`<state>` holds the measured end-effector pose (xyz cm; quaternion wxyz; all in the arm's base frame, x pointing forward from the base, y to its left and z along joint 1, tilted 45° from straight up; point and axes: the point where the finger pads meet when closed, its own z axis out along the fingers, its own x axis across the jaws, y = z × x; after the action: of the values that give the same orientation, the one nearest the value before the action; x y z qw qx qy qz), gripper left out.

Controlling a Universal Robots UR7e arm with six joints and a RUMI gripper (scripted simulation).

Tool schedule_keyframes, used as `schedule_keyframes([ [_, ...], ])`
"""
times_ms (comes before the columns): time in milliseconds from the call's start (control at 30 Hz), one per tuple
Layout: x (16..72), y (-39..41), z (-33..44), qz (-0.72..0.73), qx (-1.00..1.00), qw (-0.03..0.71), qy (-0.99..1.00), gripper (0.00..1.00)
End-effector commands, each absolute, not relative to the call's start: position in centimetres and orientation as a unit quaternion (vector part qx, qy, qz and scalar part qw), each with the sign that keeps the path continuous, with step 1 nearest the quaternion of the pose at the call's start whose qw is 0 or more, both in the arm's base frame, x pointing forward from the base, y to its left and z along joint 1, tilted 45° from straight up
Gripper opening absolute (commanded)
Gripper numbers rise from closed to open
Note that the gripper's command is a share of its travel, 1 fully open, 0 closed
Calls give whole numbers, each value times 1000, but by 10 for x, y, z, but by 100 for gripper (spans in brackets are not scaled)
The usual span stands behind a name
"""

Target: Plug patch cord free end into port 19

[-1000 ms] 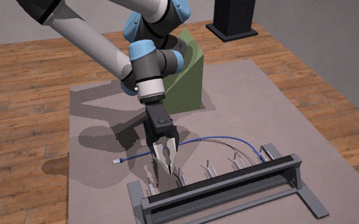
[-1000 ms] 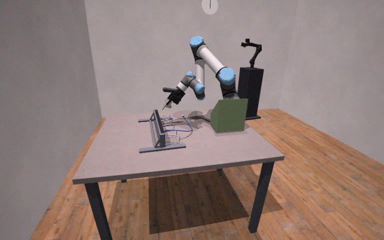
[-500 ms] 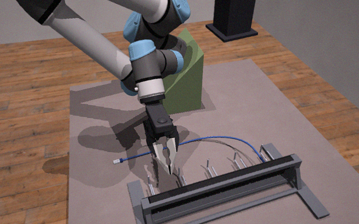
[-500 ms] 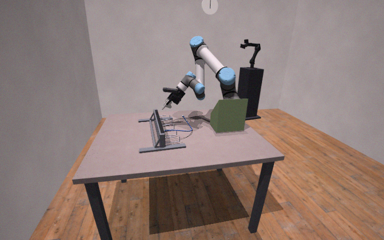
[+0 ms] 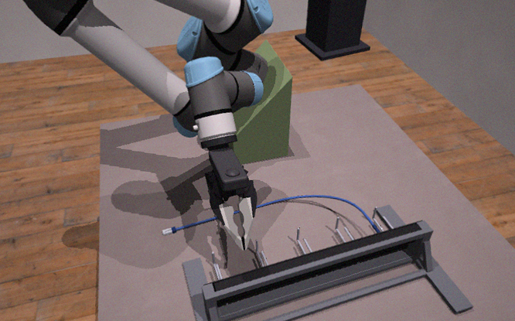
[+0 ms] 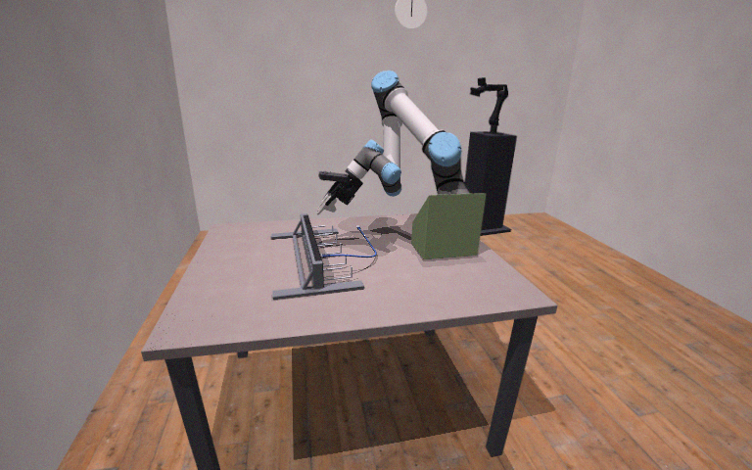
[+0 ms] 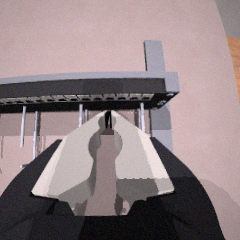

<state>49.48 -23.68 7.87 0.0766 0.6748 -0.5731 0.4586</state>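
Observation:
The grey rack [image 5: 323, 257] [image 6: 310, 260] [image 7: 160, 80] stands upright on the table, its row of ports facing the arm. The blue patch cord [image 5: 321, 197] [image 6: 370, 250] runs from its plugged end near the rack's right end in the top view in an arc across the table. Its free plug [image 5: 167, 232] lies flat on the table, left of the gripper. My gripper [image 5: 243, 245] [image 6: 321, 209] [image 7: 109, 112] is shut on nothing. It hangs above the table in front of the rack's left part, tips pointing down towards the ports. The cord does not show in the wrist view.
Thin metal posts [image 5: 299, 237] stand in a row in front of the ports. A green block [image 5: 266, 119] [image 6: 448, 224] stands behind the arm on the table [image 5: 357, 137] [image 6: 249, 309]. A black pedestal [image 5: 336, 12] [image 6: 491, 177] stands on the floor beyond.

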Motion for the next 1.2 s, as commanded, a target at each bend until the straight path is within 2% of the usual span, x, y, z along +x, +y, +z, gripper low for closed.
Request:
schedule_keyframes([
  [0, 495, -236, 79, 459, 675, 76, -572, 0],
  [1167, 452, -185, 124, 458, 676, 76, -572, 0],
])
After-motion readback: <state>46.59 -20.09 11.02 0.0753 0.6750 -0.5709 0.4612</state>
